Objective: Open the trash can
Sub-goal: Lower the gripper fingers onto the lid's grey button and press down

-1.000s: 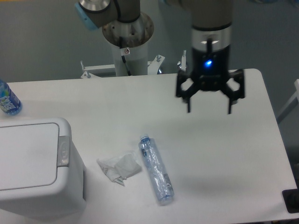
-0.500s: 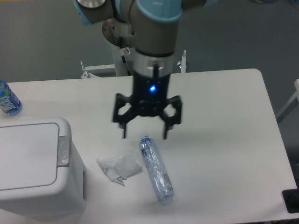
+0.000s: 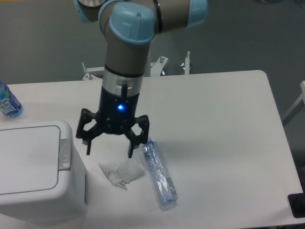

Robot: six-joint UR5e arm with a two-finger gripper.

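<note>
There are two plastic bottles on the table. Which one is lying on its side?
The clear bottle near the front of the table, beside the crumpled paper, lies on its side. The other bottle, with a blue label at the left edge, stands upright.

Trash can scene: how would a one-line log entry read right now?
gripper: open, above table | trash can: lid shut | button strip: untouched

— What do we make of the trash can (image 3: 33, 176)?

— We read it as smooth white plastic with a soft sheen, and its push-button strip (image 3: 65, 155) as duller grey plastic.

— And the hand (image 3: 109, 149)?

— Matt black, hard-looking; we can't tell metal from plastic. The arm's joint caps (image 3: 131, 24) look like glossy pale-blue plastic.

— The rest?

— The tabletop (image 3: 214, 129) is smooth, matt white. The lying bottle (image 3: 159, 173) is clear, crinkled plastic; the wad (image 3: 122, 171) looks like crumpled paper or film.
</note>
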